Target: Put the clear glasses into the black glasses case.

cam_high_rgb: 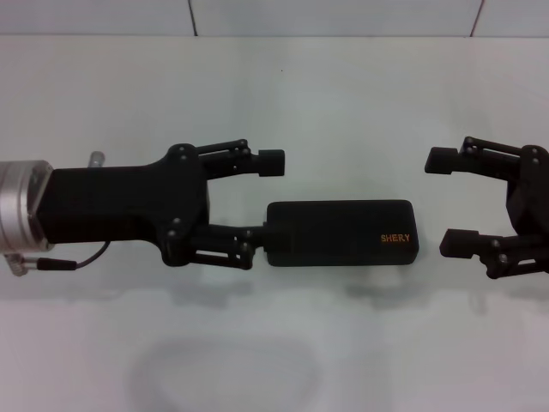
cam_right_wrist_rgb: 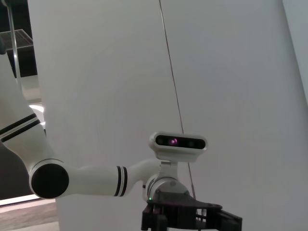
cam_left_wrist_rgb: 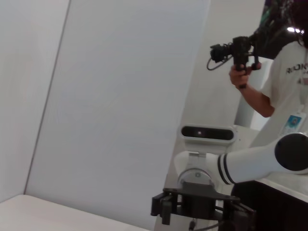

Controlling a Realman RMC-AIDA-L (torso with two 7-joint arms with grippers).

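Here one closed black glasses case (cam_high_rgb: pixel 341 233) lies between two spread end effectors, left (cam_high_rgb: pixel 268 196) and right (cam_high_rgb: pixel 448 199).

My left claw (cam_high_rgb: pixel 268 197) reaches in level from the left, fingers spread wide, pointing right. My right claw (cam_high_rgb: pixel 446 202) comes in level from the right, fingers also spread wide, pointing left, facing the other, well apart.

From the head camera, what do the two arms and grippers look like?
Both are matte black linkage grippers with blocky finger pads. The left gripper sits on a black housing with a silver wrist ring and a thin dark cable. The right gripper looks the same.
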